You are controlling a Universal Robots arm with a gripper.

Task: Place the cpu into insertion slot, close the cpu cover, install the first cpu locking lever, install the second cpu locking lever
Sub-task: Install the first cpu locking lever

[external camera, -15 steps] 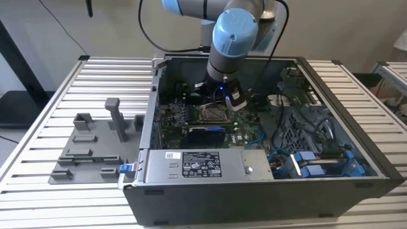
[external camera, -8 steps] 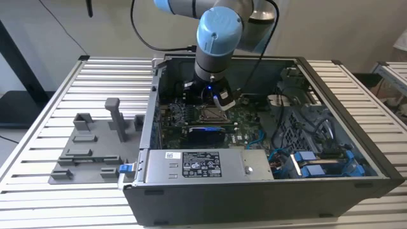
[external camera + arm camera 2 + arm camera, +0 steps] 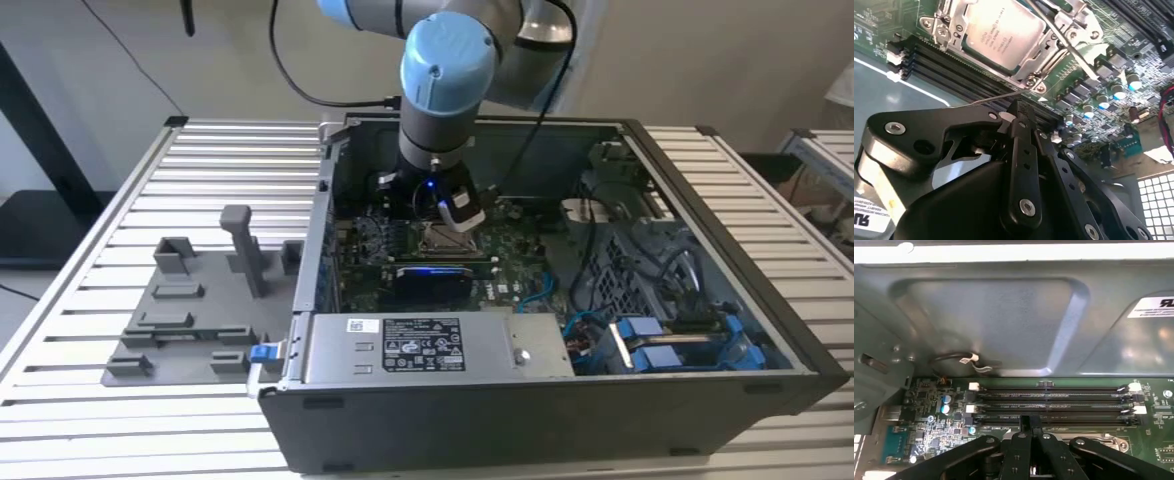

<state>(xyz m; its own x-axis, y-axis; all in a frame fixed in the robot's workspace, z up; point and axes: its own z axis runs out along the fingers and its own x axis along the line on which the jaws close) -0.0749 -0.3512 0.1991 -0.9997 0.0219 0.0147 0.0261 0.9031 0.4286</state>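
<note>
Your arm reaches down into the open computer case (image 3: 747,330), which sits on a white slatted counter (image 3: 200,170). The hand (image 3: 454,215) hangs low over the green circuit board (image 3: 534,265), right at the chip socket.

In the second wrist view the hand (image 3: 1018,107) has its fingers (image 3: 1021,150) drawn together to a narrow tip, with nothing between them. That tip sits just beside one corner of the socket, over the black memory slots (image 3: 954,67) that run along the socket's edge.

The cpu (image 3: 1003,34) lies flat in its socket, silver top facing up, just ahead of the hand and not touching it. The cpu cover (image 3: 1046,47) is down around it, framing the chip's edges. One thin locking lever (image 3: 1064,42) slants across the cover's far side; another thin lever (image 3: 989,99) runs along near the fingertip, and you cannot tell whether the finger touches it.

In the first wrist view the hand (image 3: 1028,422) points toward the memory slots (image 3: 1054,400), with the case's grey wall (image 3: 1004,315) behind them.

On the exterior view's left, a grey fixture (image 3: 187,310) rests on the counter beside the case.
</note>
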